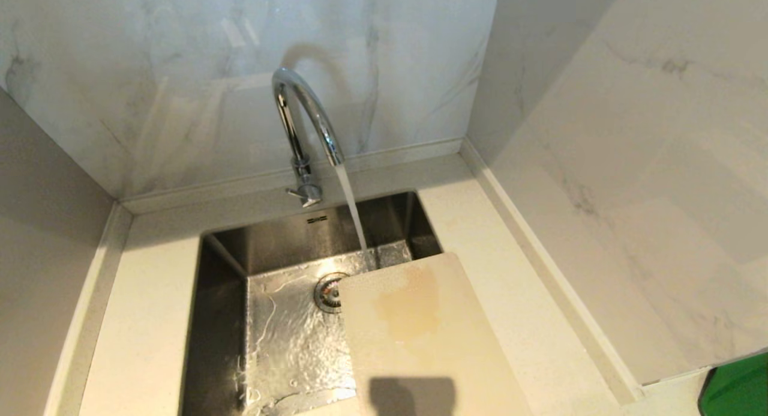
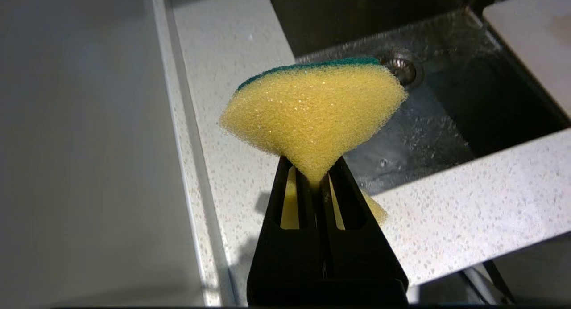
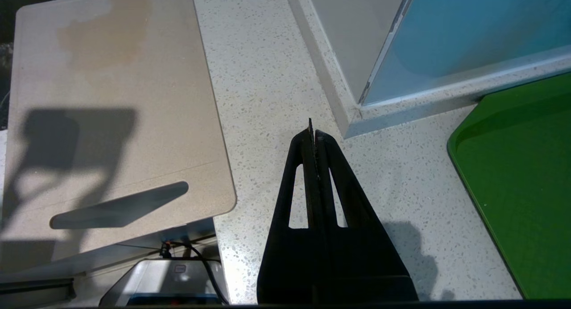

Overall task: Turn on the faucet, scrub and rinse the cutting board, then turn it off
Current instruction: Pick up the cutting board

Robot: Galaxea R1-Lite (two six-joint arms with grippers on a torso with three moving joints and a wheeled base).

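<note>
one tan-stained cutting board (image 1: pixel 420 338) w/ slot handle

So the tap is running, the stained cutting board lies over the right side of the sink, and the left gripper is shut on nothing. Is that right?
Not quite. The left gripper is shut on a yellow and green sponge, as the left wrist view shows. The rest holds: in the head view the tap is running and the stained cutting board lies over the right side of the sink.
</note>
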